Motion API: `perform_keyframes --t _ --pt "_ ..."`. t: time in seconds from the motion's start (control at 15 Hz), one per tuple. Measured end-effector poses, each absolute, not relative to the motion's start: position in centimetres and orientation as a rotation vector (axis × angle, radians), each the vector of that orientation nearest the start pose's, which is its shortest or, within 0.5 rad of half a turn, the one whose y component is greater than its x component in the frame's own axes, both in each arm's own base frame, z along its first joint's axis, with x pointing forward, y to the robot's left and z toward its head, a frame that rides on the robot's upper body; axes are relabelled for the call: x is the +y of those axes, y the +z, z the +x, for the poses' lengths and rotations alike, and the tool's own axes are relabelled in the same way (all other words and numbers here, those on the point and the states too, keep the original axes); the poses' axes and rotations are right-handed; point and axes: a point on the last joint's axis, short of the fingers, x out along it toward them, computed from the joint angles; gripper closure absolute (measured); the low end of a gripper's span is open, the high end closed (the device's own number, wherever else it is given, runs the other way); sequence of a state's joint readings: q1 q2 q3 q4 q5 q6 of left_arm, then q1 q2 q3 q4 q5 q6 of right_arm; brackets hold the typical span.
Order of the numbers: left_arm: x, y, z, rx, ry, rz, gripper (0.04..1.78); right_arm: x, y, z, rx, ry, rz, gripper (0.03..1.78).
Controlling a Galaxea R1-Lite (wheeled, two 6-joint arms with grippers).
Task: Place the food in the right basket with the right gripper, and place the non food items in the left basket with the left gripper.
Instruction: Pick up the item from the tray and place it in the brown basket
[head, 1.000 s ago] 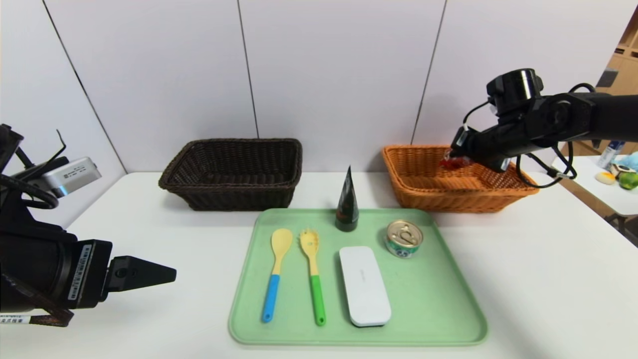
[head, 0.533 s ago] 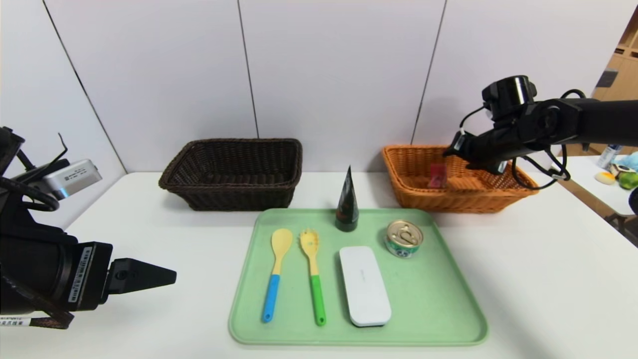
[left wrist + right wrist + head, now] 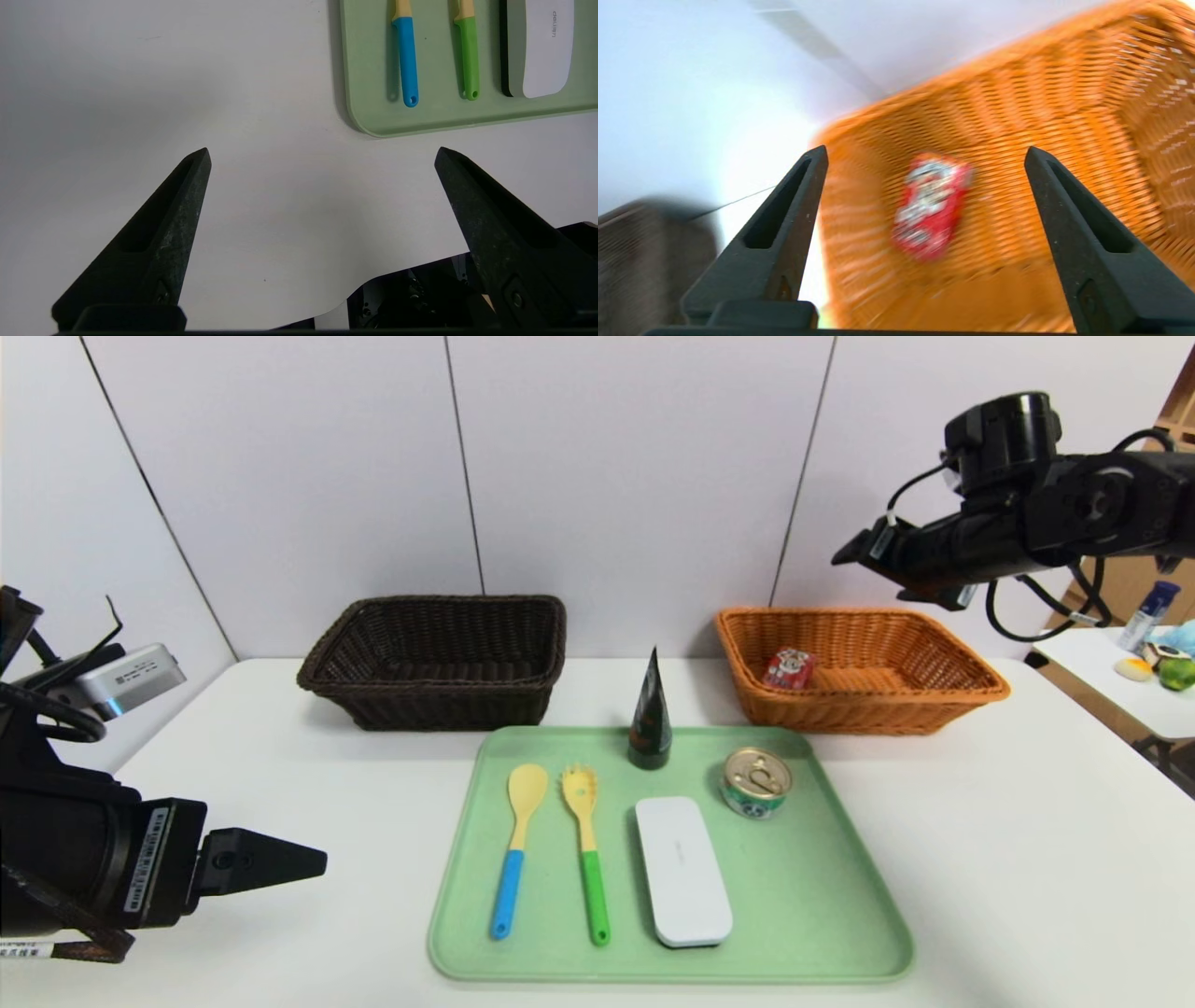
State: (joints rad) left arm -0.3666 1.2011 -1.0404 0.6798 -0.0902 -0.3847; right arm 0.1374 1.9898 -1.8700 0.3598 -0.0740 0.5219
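The red drink carton (image 3: 790, 669) lies inside the orange-tan right basket (image 3: 971, 691); it also shows in the right wrist view (image 3: 931, 205). My right gripper (image 3: 840, 556) is open and empty, raised well above that basket. On the green tray (image 3: 822, 915) sit the round tin (image 3: 756, 782), the white case (image 3: 682, 870), the dark green cone tube (image 3: 650, 713), the yellow spoon (image 3: 518, 845) and the yellow fork (image 3: 586, 845). My left gripper (image 3: 313, 859) is open and empty, well above the table left of the tray. The dark brown left basket (image 3: 439, 658) holds nothing.
The white table (image 3: 1027, 859) ends at a wall right behind the baskets. A side table (image 3: 1139, 691) with small items stands at the far right. The table's near edge and my base show in the left wrist view (image 3: 420, 298).
My right gripper let go of the red carton, which dropped into the orange-tan basket. The right arm then rose up and away from it. The left arm barely moved.
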Motion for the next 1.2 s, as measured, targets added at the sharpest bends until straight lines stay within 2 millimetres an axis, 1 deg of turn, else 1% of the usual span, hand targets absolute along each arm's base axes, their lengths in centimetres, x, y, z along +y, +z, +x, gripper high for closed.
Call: perform_keyframes --t 0.13,0.27,0.4,0.6,0.73,0.8,0.93,1.07,1.2 --pt "-5.4 25.1 13.4 0.902 -0.263 -0.241 0.13 7.4 30.6 36.0 0.493 0.005 0.446 0.29" --pt "-5.6 25.7 13.5 0.887 -0.272 -0.257 0.13 9.7 32.4 32.1 0.555 0.078 0.42 0.25" --pt "-6.3 26.8 13.7 0.871 -0.29 -0.308 0.13 11.3 33.2 28.1 0.667 0.142 0.376 0.21" --pt "-7.8 29.3 14.5 0.853 -0.315 -0.413 0.13 12.0 33.4 23.9 0.798 0.174 0.332 0.18" --pt "-9.5 31.3 15.1 0.87 -0.358 -0.445 0.13 11.8 32.5 21.7 0.869 0.177 0.293 0.16" --pt "-10.6 32.2 15.4 0.889 -0.382 -0.442 0.13 11.6 31.8 20.7 0.908 0.174 0.27 0.15" --pt "-12.9 33.1 16.5 0.94 -0.413 -0.411 0.13 10.7 30.2 18.8 0.963 0.156 0.237 0.14" --pt "-15.8 33.1 18.1 1.001 -0.43 -0.368 0.13 9.7 28.6 17.1 0.977 0.134 0.204 0.13" --pt "-18.9 32.1 19.6 1.051 -0.422 -0.308 0.13 8.6 26.9 15.7 0.947 0.114 0.149 0.12"
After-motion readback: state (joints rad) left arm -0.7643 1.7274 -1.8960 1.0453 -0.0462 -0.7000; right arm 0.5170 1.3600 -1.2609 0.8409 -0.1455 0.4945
